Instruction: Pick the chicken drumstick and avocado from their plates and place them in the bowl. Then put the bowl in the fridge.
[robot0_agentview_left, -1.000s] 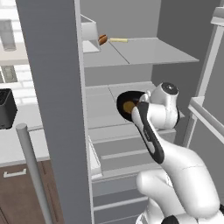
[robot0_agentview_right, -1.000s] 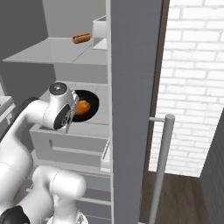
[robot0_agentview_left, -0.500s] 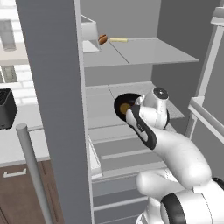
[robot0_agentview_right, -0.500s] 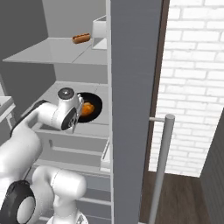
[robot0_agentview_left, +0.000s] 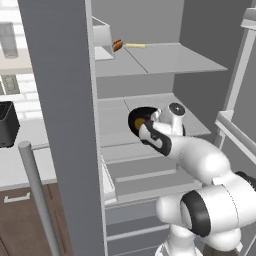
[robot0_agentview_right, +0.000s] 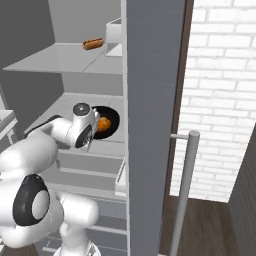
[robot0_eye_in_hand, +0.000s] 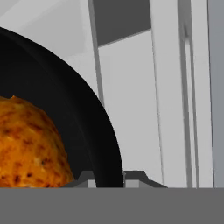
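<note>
Black round bowl (robot0_eye_in_hand: 65, 113) rim pinched by end effector (robot0_eye_in_hand: 108, 177), mottled orange drumstick (robot0_eye_in_hand: 26, 144)

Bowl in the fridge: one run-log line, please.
phase: placing | gripper: shut on bowl rim | drumstick: in bowl | fridge shelf: under bowl

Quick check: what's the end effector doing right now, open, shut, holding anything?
End effector: shut on the rim of the black bowl, which sits over the fridge shelf with the chicken drumstick inside.

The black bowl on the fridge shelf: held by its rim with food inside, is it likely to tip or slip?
The black bowl looks rigid, so it probably won't flex. Pinched at one rim by the gripper, it may sag opposite. The chicken drumstick inside could roll if it tilts.
</note>
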